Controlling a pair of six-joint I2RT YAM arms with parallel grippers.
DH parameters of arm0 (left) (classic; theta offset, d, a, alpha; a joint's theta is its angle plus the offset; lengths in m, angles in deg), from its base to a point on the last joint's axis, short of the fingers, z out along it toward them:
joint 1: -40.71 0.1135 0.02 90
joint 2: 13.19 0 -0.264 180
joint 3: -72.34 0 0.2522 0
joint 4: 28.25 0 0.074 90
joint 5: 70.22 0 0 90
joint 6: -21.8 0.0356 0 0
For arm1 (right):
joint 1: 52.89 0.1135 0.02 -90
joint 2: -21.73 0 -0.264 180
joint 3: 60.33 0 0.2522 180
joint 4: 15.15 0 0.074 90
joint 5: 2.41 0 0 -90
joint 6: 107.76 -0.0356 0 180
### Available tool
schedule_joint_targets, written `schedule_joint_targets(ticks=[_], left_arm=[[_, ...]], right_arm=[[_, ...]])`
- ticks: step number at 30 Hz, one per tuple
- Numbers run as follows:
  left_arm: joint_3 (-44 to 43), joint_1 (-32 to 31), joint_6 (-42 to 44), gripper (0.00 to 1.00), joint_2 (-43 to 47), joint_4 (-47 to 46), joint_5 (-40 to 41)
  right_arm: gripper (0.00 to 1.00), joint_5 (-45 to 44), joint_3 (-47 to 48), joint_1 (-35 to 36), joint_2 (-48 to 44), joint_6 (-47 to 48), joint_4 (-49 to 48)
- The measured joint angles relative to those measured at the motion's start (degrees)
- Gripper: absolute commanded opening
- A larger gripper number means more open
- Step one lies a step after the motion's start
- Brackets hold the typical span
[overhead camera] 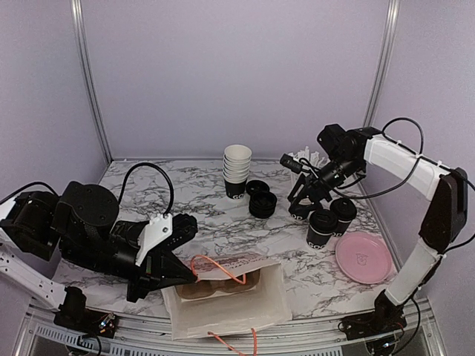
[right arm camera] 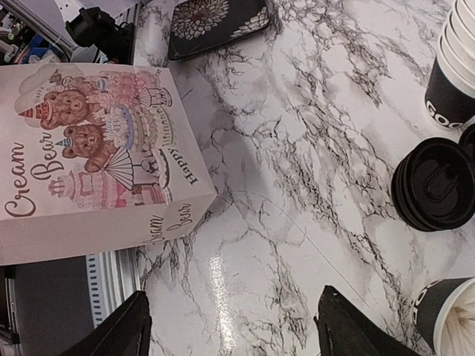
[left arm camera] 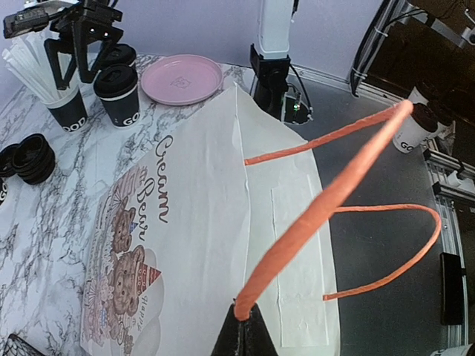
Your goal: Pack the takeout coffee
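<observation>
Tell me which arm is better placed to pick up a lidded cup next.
Right. The right gripper, open, hovers close to the lidded cups; the left gripper is shut on the bag handle, far from them.

Bag (overhead camera: 226, 311) at front edge; coffee cups (overhead camera: 322, 226) right-rear, plate (overhead camera: 364, 258) beside them; cup stack (overhead camera: 237, 172) behind

Glossy marbled table (overhead camera: 223, 215), matt paper bag (left arm camera: 208, 222), matt paper coffee cups (overhead camera: 320, 236).
</observation>
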Motion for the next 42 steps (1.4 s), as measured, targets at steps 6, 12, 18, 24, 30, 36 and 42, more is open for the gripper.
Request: schedule_joint_targets(ticks=[6, 12, 18, 24, 30, 36, 42], left_arm=[[-2.73, 3.34, 4.0, 0.0, -0.5, 0.46, 8.07], [-3.04, 16.2, 9.51, 0.64, -1.44, 0.07, 12.09], [-3.08, 25.86, 12.9, 0.82, -5.25, -0.76, 14.1], [-4.11, 26.49, 12.55, 0.84, -5.44, -1.11, 14.67], [-5.03, 26.8, 9.33, 0.84, -4.55, -1.73, 14.73], [-5.88, 27.3, 8.52, 0.67, -4.04, -2.62, 14.23], [-10.19, 31.74, 9.18, 0.13, -7.85, -3.98, 9.4]], right_arm=[[0.76, -3.82, -0.17, 0.0, -1.6, 0.02, -0.52], [0.79, -4.59, -1.25, 0.0, -5.31, -0.07, -1.55], [0.99, -1.25, 2.67, 1.18, -6.23, 1.05, -0.22], [0.99, -0.68, 8.55, 13.33, -6.84, 2.64, 1.16], [0.97, -0.39, 15.56, 24.65, -4.02, 4.26, 2.84], [0.75, -0.7, 20.44, 31.95, -1.07, 2.67, 2.14], [0.12, -0.39, 25.9, 33.18, 4.0, -1.25, -0.28]])
